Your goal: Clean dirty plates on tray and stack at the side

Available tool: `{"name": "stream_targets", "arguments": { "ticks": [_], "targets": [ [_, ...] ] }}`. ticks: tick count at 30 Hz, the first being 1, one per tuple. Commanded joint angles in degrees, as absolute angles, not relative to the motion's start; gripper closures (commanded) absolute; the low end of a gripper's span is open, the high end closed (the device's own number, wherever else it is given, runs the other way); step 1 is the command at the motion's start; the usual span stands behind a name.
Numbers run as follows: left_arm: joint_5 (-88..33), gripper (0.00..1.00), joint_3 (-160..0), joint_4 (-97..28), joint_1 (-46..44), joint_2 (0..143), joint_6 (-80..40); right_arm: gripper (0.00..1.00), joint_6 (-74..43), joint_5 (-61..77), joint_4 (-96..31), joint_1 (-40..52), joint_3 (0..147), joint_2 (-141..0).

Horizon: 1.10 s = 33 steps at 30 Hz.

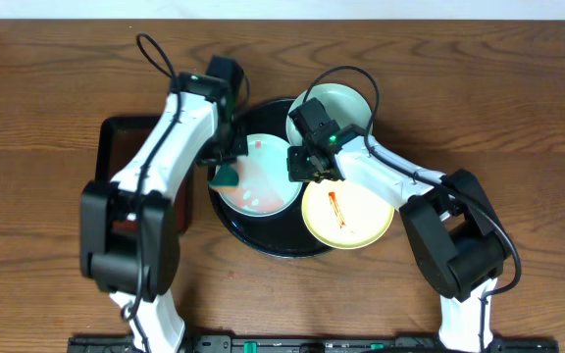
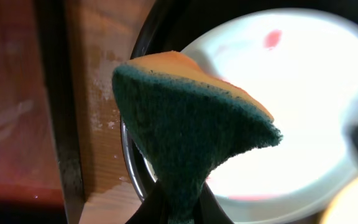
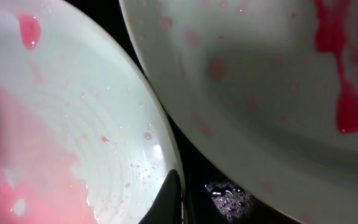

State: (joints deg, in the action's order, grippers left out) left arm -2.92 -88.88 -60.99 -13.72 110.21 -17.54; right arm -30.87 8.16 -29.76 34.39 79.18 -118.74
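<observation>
The black round tray (image 1: 263, 238) holds three plates. The middle blue-green plate (image 1: 258, 181) is smeared pink and wet. It also shows in the left wrist view (image 2: 291, 93) and the right wrist view (image 3: 73, 124). A second blue-green plate (image 1: 346, 106) lies at the tray's far right. The pale yellow plate (image 1: 356, 221) with a red streak lies at the near right. My left gripper (image 1: 230, 163) is shut on a green and yellow sponge (image 2: 191, 118) over the middle plate's left edge. My right gripper (image 3: 179, 199) is shut on that plate's right rim, next to another red-smeared plate (image 3: 260, 93).
A smaller dark rectangular tray (image 1: 124, 142) lies left of the round tray, under my left arm; its edge shows in the left wrist view (image 2: 55, 93). Bare wood table (image 1: 47, 98) surrounds both trays. The round tray's rim (image 2: 132, 155) is close under the sponge.
</observation>
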Motion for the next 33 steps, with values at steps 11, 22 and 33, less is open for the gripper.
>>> {"name": "stream_targets", "arguments": {
  "ticks": [11,22,33],
  "targets": [
    [-5.56,0.92,-92.09,-62.02,-5.08,97.12,-16.12,0.99,-25.52,8.25,-34.3,34.92,80.05,-109.89],
    [-5.56,0.93,-91.37,-62.11,-4.67,97.12,-16.1,0.99,-20.4,-13.65,-39.29,37.43,80.05,-101.1],
    [-5.56,0.93,-90.3,-62.33,-4.67,97.14,-16.12,0.99,-18.52,-45.74,-39.4,49.12,80.05,-98.72]
  ]
}}
